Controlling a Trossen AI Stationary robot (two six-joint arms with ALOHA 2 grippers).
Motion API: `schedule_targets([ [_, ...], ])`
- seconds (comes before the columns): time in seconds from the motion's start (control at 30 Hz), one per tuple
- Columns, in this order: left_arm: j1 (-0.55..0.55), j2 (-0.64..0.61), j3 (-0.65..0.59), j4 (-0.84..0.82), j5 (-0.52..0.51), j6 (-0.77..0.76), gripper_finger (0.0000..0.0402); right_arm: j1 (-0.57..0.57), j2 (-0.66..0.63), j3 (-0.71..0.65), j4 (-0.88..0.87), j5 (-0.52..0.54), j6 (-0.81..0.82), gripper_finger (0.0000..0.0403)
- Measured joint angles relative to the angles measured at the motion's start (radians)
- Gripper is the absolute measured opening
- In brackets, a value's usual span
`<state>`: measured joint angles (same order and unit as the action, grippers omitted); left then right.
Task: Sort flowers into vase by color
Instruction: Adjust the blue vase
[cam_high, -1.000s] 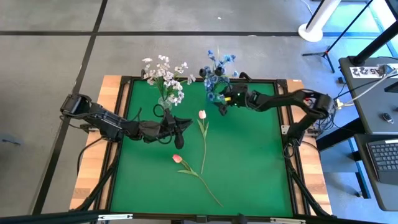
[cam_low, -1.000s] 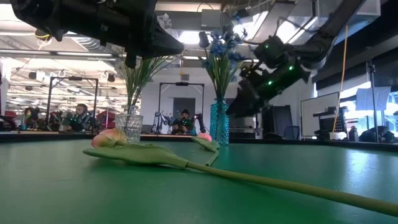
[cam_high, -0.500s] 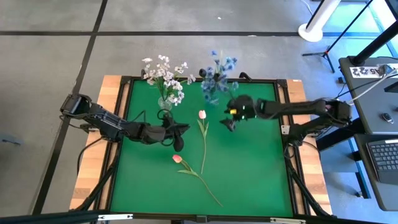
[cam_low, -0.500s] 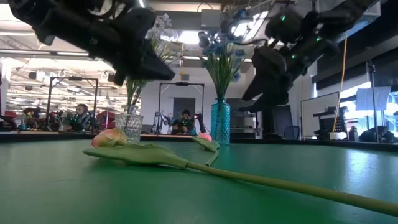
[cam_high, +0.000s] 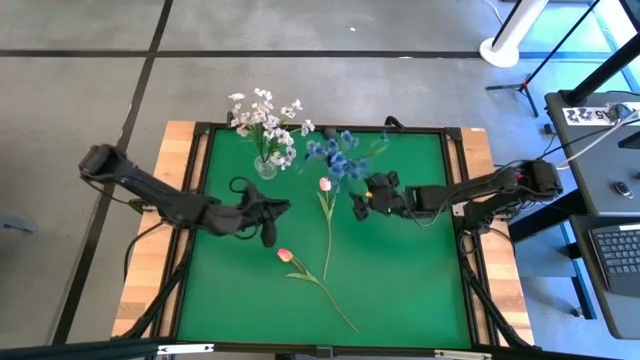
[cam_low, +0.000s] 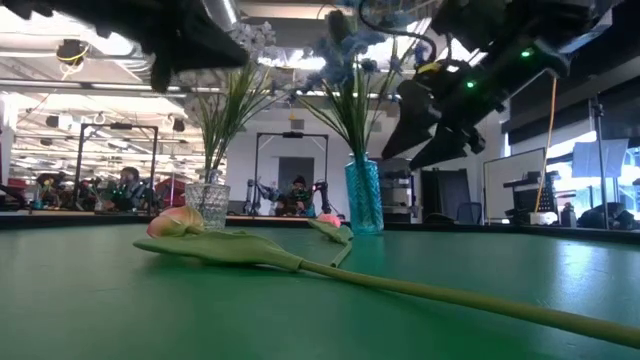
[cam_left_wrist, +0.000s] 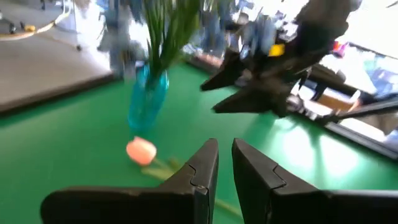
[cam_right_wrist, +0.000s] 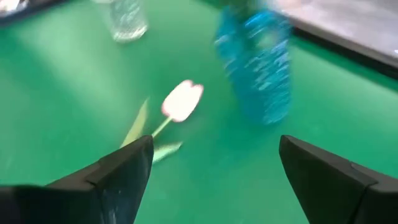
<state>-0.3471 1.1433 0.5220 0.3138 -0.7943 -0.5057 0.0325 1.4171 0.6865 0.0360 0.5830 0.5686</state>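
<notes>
Now right gripper (cam_high: 358, 207) open, empty; pale pink tulip (cam_high: 324, 185) just beside.

The table (cam_high: 400, 270) is covered in a smooth, shiny green surface and edged with pale wood. One vase (cam_low: 208, 198) is of clear cut glass, the other (cam_low: 364, 197) of glossy blue textured glass.

The high camera hangs far above, looking straight down on the whole green table (cam_high: 400, 270). The low camera sits at the tabletop's height, close to a lying tulip (cam_low: 175, 222), facing level across to the room. Each wrist camera looks past its own fingers; both catch the blue vase (cam_right_wrist: 258, 68).
</notes>
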Motion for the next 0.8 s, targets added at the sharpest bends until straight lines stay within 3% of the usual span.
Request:
schedule_targets([
  [0.33, -0.077, -0.058, 0.0, -0.007, -0.009, 0.004, 0.0044, -0.299, -0.041, 0.059, 0.002, -0.21, -0.035, 0.0347],
  [0.53, -0.118, -0.057, 0.0, -0.034, -0.025, -0.003, 0.0044, -0.344, -0.041, 0.103, -0.005, -0.277, -0.104, 0.0347],
  [0.63, -0.134, -0.056, 0.0, -0.053, -0.047, -0.007, 0.0044, -0.34, -0.041, 0.131, -0.013, -0.318, -0.241, 0.0347],
  [0.8, -0.148, -0.056, 0.0, -0.061, -0.061, -0.007, 0.0044, -0.31, -0.042, 0.167, -0.086, -0.564, -0.612, 0.0347],
])
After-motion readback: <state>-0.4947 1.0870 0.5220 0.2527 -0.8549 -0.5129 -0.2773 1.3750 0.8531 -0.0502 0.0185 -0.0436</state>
